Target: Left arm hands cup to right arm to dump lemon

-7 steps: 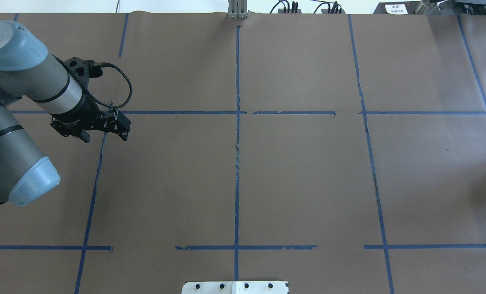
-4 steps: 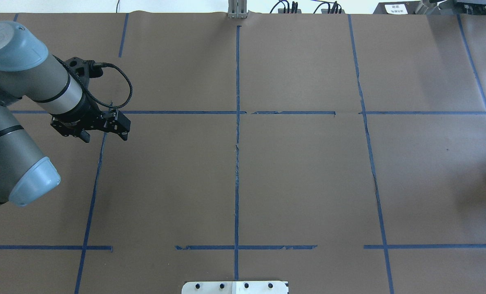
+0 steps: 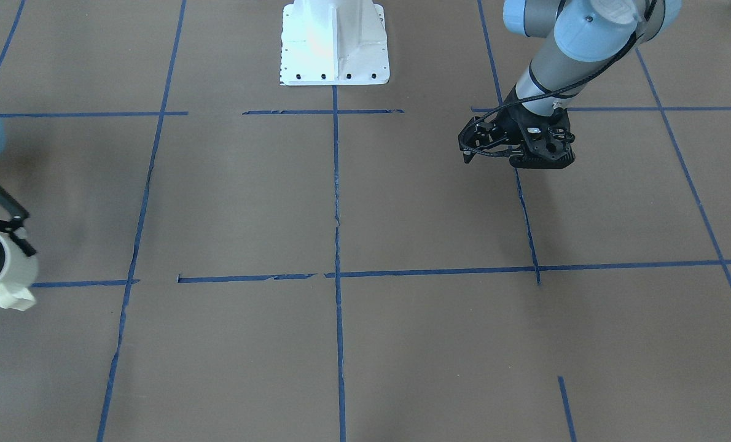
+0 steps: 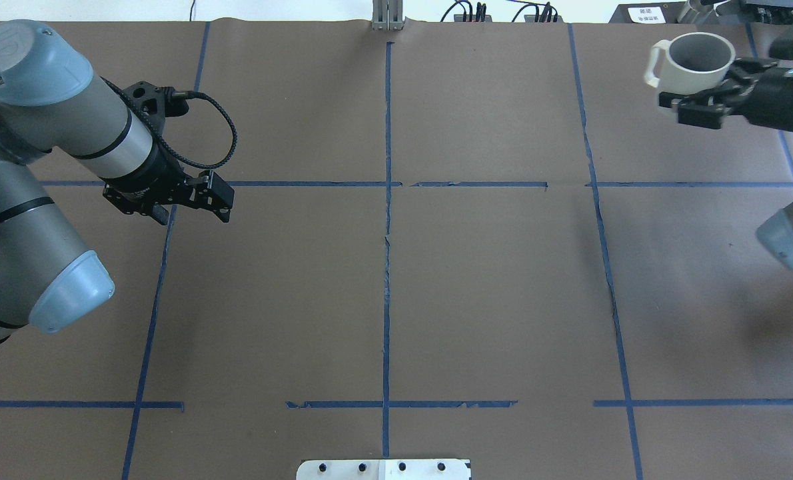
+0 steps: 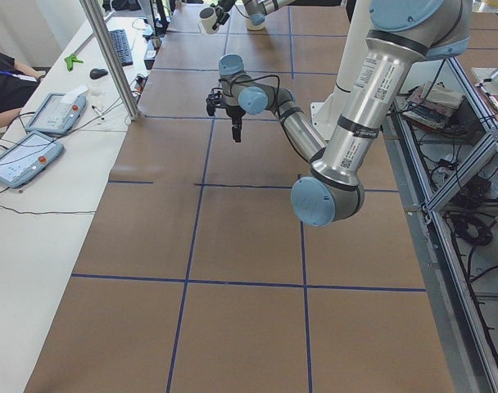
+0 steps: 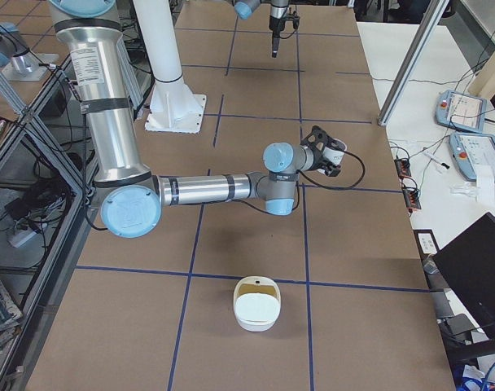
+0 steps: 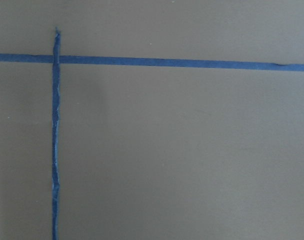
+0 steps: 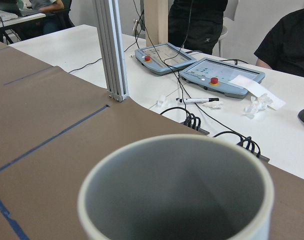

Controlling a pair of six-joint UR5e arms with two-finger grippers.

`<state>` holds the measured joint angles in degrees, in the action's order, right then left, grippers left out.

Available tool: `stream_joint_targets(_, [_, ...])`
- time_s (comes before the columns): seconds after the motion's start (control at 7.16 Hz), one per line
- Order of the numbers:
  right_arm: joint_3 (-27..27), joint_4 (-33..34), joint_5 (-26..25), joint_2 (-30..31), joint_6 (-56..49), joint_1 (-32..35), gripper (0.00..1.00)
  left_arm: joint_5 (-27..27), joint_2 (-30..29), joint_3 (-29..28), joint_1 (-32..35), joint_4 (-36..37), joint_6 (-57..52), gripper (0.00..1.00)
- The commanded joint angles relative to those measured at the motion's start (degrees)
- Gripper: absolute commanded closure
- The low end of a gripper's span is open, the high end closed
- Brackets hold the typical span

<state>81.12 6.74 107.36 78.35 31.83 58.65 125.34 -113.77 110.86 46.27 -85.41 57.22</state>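
Observation:
The cup [image 4: 693, 63], a white mug with a grey inside, hangs upright above the table's far right corner, its handle toward the middle. My right gripper [image 4: 703, 90] is held wide around its body. The mug also shows at the left edge of the front view [image 3: 0, 270], in the right side view [image 6: 335, 151] and fills the right wrist view [image 8: 177, 190]. No lemon shows in its mouth or anywhere else. My left gripper [image 4: 193, 213] is open and empty over a blue tape crossing on the left; it also shows in the front view [image 3: 507, 156].
A white bowl [image 6: 256, 305] stands on the table's right end. The robot's white base [image 3: 335, 43] is at the near middle edge. An aluminium post [image 4: 387, 17] stands at the far edge. Teach pendants [image 8: 212, 75] and people are beyond it.
My right gripper with the mug has come into the overhead view at the far right. My left gripper has moved a little right and away from the robot, still open.

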Motion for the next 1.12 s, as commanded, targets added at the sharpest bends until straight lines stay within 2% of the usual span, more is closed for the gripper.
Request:
stream_joint_targets(0.0, [0.01,6.24,-18.19,-5.72,-0.01,-14.13,0.71,0.17,-0.49,-0.38,-0.04,0.42,1.74,0.0])
stream_joint_targets(0.14, [0.01,9.49,-22.16,-9.06,0.16,-17.05,0.68,0.17,-1.01,-0.82,-0.21,0.07,6.62,0.0])
stream_joint_targets(0.42, [-0.17,18.27,-35.94,-16.53,0.69,-25.92,0.62,0.26,-5.91,-4.31,-0.3,0.07,13.91,0.0])
stream_joint_targets(0.7, [-0.43,21.3,-39.58,-21.55,2.08,-28.93,0.6,0.35,-11.1,-6.79,-0.47,-0.29,22.37,0.05])
stream_joint_targets(0.98, [-0.43,24.97,-46.16,-24.81,4.29,-33.23,0.57,0.7,-14.62,-8.81,-0.65,-0.46,26.43,0.09])
